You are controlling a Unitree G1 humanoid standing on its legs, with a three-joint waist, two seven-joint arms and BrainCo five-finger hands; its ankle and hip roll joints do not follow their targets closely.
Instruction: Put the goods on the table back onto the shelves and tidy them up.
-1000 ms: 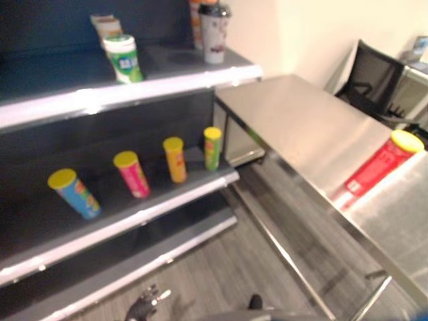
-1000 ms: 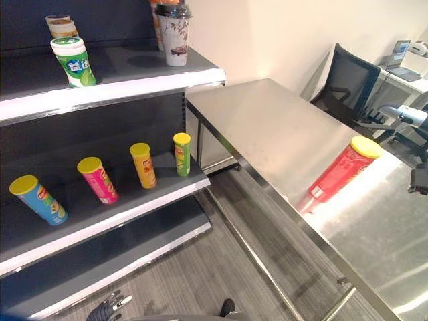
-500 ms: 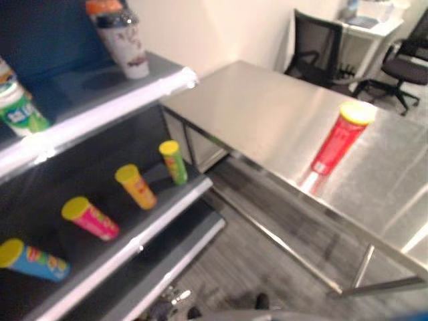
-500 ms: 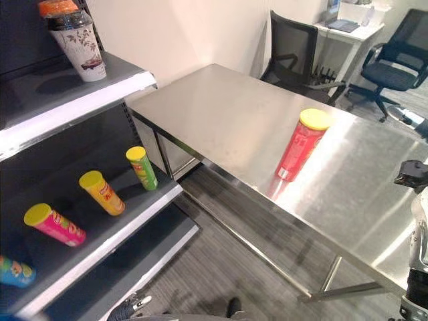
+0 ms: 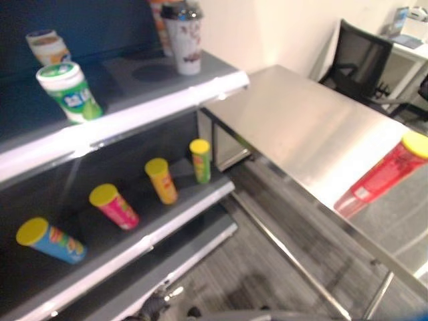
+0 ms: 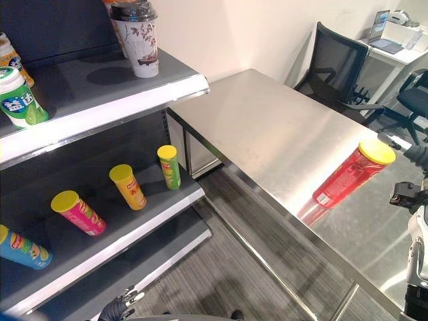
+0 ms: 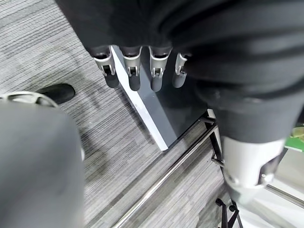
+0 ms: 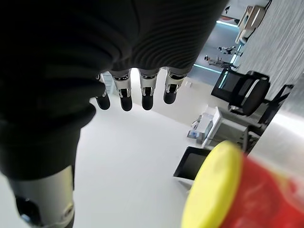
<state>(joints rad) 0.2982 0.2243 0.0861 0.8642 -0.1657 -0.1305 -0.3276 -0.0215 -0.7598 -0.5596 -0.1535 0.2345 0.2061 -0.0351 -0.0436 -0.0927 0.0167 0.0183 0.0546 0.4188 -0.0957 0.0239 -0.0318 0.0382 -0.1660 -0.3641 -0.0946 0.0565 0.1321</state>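
Observation:
A red can with a yellow lid [image 6: 348, 175] stands upright on the steel table [image 6: 267, 127], near its right part. My right hand [image 8: 146, 95] hangs open close beside the can's lid [image 8: 223, 185], holding nothing. Down by the floor in front of the shelf unit, my left hand [image 6: 120, 309] is open and empty, its fingers [image 7: 135, 76] relaxed above the shelf's base. On the lower shelf [image 6: 134, 234] stand a blue can [image 6: 23, 247], a pink can [image 6: 79, 212], an orange can [image 6: 128, 187] and a green can [image 6: 168, 167].
The upper shelf [image 6: 120, 100] carries a white cup with a dark lid [image 6: 139, 33] and a green-and-white tub [image 6: 20, 97]. A black office chair [image 6: 334, 67] stands behind the table, with a desk and laptop [image 6: 391, 30] beyond. Grey floor runs between shelf and table.
The camera has swung back to the left, so more of the shelves shows and the red can sits nearer the right edge. The goods themselves have not moved.

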